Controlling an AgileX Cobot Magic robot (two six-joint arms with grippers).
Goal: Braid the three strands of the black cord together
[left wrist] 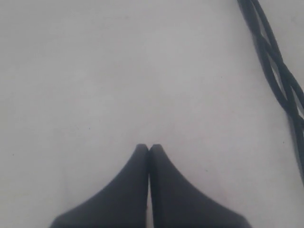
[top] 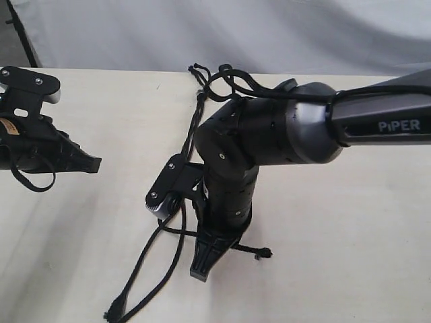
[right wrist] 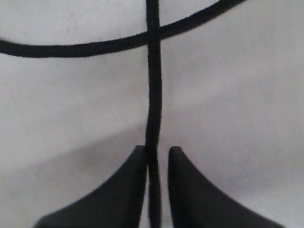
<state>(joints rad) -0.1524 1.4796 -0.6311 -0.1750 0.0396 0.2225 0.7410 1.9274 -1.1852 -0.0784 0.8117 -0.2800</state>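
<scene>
The right gripper (right wrist: 156, 154) is slightly open above one strand (right wrist: 153, 95) of the black cord (top: 195, 121), which lies mid-table, partly braided at its far end. The left gripper (left wrist: 148, 148), fingers pressed together and empty, hovers at the left.

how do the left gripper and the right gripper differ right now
The left gripper has its fingertips pressed together with nothing between them; the right gripper has a strand of the black cord lying below a narrow gap between its fingers. The left gripper sits off to the side, away from the cord; the right gripper is down over the loose strands. Both are black and tapered.
</scene>
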